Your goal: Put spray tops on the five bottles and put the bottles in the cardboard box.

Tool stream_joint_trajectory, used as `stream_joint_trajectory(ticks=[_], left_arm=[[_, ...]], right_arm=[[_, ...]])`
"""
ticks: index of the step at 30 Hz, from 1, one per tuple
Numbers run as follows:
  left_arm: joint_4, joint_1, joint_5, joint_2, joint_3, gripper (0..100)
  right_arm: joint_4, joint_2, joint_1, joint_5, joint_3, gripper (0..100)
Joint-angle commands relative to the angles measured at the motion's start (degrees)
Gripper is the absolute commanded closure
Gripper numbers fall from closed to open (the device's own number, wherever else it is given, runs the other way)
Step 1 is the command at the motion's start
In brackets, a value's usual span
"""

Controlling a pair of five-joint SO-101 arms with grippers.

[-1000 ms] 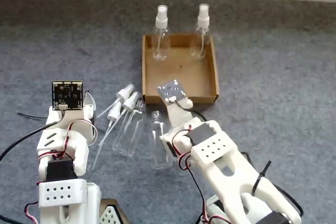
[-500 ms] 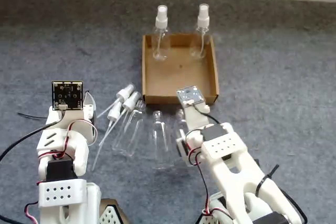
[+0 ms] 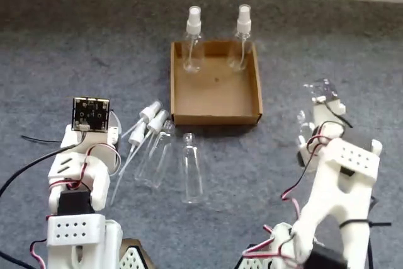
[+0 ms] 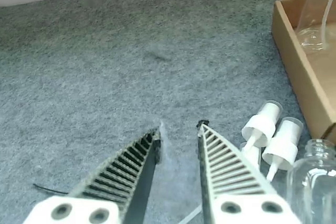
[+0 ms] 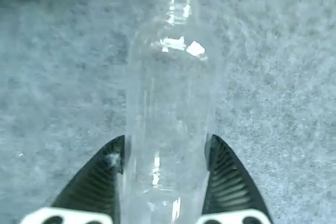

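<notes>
Bottle (image 5: 170,93), clear and uncapped, is clamped neck-outward in the right hand (image 5: 165,142), well to the right of the cardboard box (image 3: 258,92), likely so that the left hand (image 4: 178,129), narrowly open near the loose spray tops (image 4: 268,129), can cap it.

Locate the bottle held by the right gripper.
The bottle is clamped in the right gripper, as the right wrist view shows; in the high view it is right of the cardboard box.

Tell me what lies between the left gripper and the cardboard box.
Loose spray tops and an uncapped bottle lie between the left gripper and the cardboard box, seen in the left wrist view.
</notes>
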Motion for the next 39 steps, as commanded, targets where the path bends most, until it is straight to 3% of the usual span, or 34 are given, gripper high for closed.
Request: stream_joint_trajectory(ticks=[1, 8, 11, 17, 27, 39], left_arm=[[4.31, 1.01, -0.79, 7.60, -9.27, 88], [19.60, 1.27, -9.76, 34.95, -34.59, 88], [27.52, 2.68, -12.84, 47.96, -48.13, 88], [40.09, 7.87, -16.44, 72.92, -73.45, 80], [41.76, 9.27, -16.53, 101.05, -97.10, 82], [41.76, 11.82, -16.26, 115.30, -104.84, 82]], right_arm=[[-5.85, 7.96, 3.30, 1.14, -3.82, 99.5], [-13.49, 15.16, 3.12, 1.76, -3.74, 99.5], [-15.25, 15.43, 3.03, 6.68, -3.65, 99.5], [-14.99, 15.52, 1.98, 10.46, -3.47, 95.3], [-14.99, 15.52, 2.07, 10.46, -3.38, 89.3], [-14.99, 15.52, 2.07, 10.46, -3.38, 89.3]])
